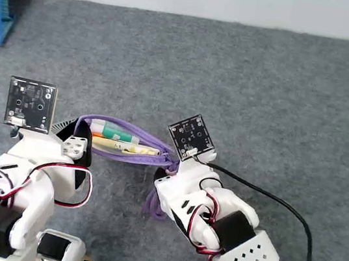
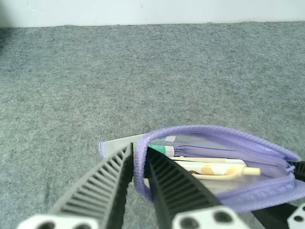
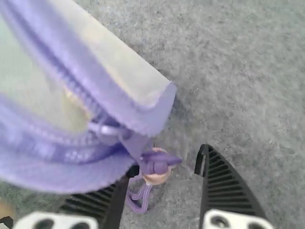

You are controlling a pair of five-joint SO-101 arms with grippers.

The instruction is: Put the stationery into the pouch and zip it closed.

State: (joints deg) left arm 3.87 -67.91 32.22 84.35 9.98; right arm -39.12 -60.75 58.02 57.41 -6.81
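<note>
The left tool (image 2: 138, 151) pinches the pouch (image 2: 257, 193) rim. The right tool (image 3: 167, 161), released, should clamp the zipper pull (image 3: 153, 164) squarely before dragging.

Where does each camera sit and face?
High view: overhead, looking down on the grey felt tabletop; left arm and right arm flank the purple fabric zip pouch.
Left wrist view: on the left arm, looking along the left gripper clamped on the pouch rim.
Right wrist view: on the right arm, looking past the open right gripper at the purple zip pull.
All share the pouch.
</note>
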